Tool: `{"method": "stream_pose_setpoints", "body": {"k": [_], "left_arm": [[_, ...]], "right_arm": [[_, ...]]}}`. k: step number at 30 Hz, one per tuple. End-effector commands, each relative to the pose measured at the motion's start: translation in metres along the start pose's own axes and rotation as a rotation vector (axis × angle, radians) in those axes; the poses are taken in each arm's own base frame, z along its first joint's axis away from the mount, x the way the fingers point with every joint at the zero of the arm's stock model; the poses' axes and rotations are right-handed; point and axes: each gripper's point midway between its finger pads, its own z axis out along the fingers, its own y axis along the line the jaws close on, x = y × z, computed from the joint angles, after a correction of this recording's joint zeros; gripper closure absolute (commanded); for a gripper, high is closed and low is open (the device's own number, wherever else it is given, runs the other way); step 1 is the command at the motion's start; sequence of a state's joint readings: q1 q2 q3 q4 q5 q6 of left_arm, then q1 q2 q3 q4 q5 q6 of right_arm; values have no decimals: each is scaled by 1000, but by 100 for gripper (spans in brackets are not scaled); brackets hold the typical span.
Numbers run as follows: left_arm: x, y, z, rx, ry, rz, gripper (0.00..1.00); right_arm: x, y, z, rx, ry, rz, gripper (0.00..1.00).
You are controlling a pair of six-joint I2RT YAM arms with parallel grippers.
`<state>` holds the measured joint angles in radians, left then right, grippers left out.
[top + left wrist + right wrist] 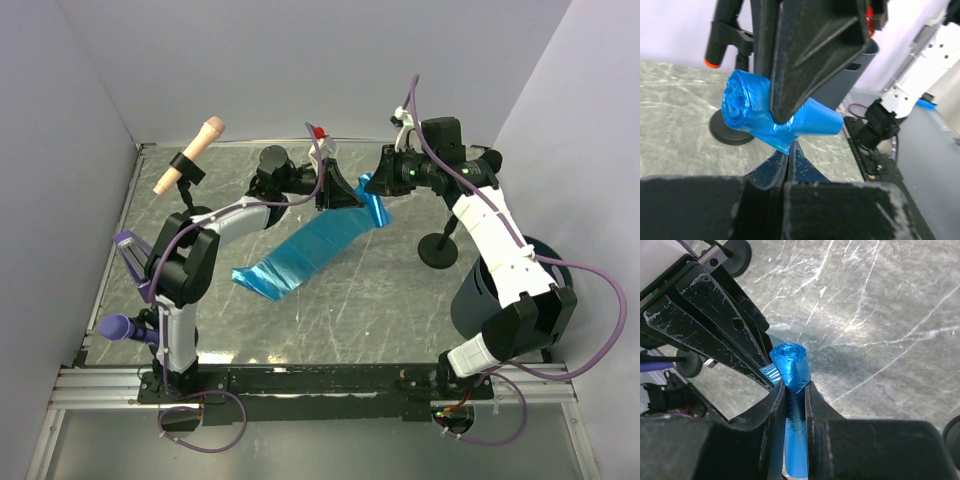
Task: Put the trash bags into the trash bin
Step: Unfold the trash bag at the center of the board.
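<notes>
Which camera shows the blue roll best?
Right wrist: the blue roll stands end-on, clamped by the right gripper. Left wrist shows its side behind the left gripper; top external shows mainly the trailing sheet.

The left arm (pixel 185 265) is bent at the elbow and reaches up and across to the middle. The left gripper (pixel 338 190) points to the right. Its jaws are squeezed tight on a thin bit of the blue bag (pixel 310 250). The right arm (pixel 495 235) stretches forward and turns left at the wrist. The right gripper (pixel 380 182) squeezes the rolled end of the bag. The two grippers meet tip to tip.
</notes>
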<state>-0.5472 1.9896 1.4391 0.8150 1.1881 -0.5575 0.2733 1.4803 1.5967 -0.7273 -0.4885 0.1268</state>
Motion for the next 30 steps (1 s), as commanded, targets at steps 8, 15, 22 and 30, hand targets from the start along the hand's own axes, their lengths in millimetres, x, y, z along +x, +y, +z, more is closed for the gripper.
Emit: {"method": "stream_pose_setpoints", "body": {"k": [8,15,22,30], "left_arm": [[-32,-52,11,267,76,21,100],[-57,-68,15,338,138,44,100],[-53,-74,11,315,123,-12,100],[-43,-47,-15,142,50,-105,99]], "right_arm": [[-20,-61,29,95,-33,72,100],[-39,-91,54,143,-34,86,100],[-54,-104,61,179,-57,89,100],[-73,-54,8,92,-152,-4,100]]}}
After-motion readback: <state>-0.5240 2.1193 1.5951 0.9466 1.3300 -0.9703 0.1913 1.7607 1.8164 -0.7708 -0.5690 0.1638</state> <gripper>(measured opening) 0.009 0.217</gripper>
